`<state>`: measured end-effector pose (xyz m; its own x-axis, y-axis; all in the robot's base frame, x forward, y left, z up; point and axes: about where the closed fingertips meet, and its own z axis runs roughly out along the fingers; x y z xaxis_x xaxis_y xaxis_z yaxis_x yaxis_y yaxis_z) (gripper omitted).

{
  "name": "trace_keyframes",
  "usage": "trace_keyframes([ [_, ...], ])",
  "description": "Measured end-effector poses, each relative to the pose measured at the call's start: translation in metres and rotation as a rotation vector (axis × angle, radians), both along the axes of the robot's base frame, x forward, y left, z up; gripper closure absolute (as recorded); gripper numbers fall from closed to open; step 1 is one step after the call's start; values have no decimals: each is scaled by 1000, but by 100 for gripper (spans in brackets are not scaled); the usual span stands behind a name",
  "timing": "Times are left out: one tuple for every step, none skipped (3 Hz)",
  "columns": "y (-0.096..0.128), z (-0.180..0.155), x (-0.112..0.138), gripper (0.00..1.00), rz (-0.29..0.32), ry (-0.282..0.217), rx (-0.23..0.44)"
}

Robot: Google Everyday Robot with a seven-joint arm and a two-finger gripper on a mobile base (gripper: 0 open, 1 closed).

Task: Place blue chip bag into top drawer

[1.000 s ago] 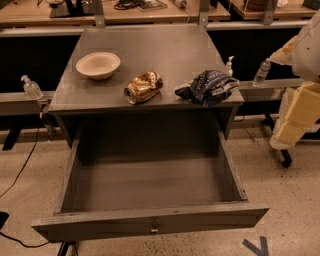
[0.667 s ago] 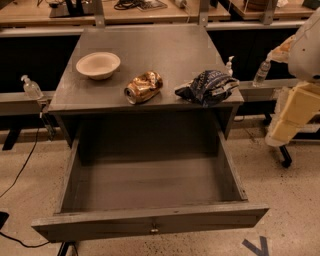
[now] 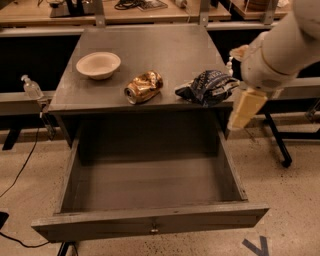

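Where the cabinet stands pulled out toward the viewer, the top drawer (image 3: pixel 150 220) is fully extended, its flat grey front nearest, with a small metal knob (image 3: pixel 154 231) at centre. Its bare interior is exposed, and nothing lies across its mouth. A dark cable (image 3: pixel 20 170) runs over the speckled floor (image 3: pixel 290 200) at the left, and a blue floor marking (image 3: pixel 255 246) shows at the lower right.

Above and behind the drawer, the worktop (image 3: pixel 150 50) carries three items. The blue chip bag (image 3: pixel 207 86) lies crumpled at the front right corner, close to the front edge and directly above the rear right part of the drawer. The crushed gold-brown can (image 3: pixel 143 86) lies on its side just left of the bag, apart from it. The pale bowl (image 3: pixel 98 65) stands upright farther back and to the left, well apart from both.

The gripper (image 3: pixel 246 109) hangs beyond the right edge of the worktop, pointing down, just beside the bag's right end, with its tip above worktop level. It is spread fully open, and contact with the bag cannot be confirmed. The white arm (image 3: pixel 280 45) rises from it to the upper right corner.

A clear bottle (image 3: pixel 31 87) stands left of the cabinet. Cluttered wooden benches (image 3: pixel 150 10) cross the background.
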<state>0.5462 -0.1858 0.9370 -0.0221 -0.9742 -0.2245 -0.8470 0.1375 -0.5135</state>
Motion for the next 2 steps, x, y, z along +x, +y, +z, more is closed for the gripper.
trace_keyframes([
  [34,-6,73,1,74,-165,38],
  [45,-9,118,24,86,-251,72],
])
